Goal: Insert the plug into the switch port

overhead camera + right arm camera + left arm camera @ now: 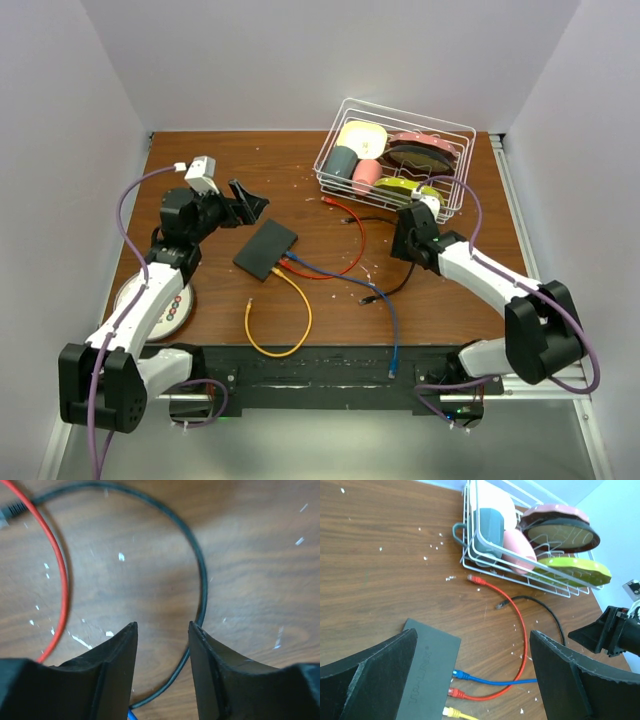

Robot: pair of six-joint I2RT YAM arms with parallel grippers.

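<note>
Nearest my side, a yellow cable [308, 312] looped over the bench [300, 160], and a blue cable [394, 330] ran out to the near edge. A round disc [170, 310] lay by the left arm.

Just beyond them the switch [266, 249] lay flat, left of centre. Its socket edge faced the right arm, and I could see blue, red and yellow plugs seated side by side in it. The red cable [522, 630] curved away from there toward the far side.

To the right of that red curve, the right end effector [162, 630] hung low over the black cable [202, 575]. Its fingers were partly drawn together, with bare wood showing in the gap. The cable slipped under one fingertip and crossed the gap, and I saw nothing pinched. The black plug [500, 604] lay free on the bench, close against the red cable and well apart from the switch.

The left end effector [472, 635] hovered just past the switch's far corner, spread wide and gripping nothing.

Farthest off, at the right, stood the white wire basket [345, 105]. It held a teal mug [487, 527], a pink bowl [520, 550] and plates on edge.
</note>
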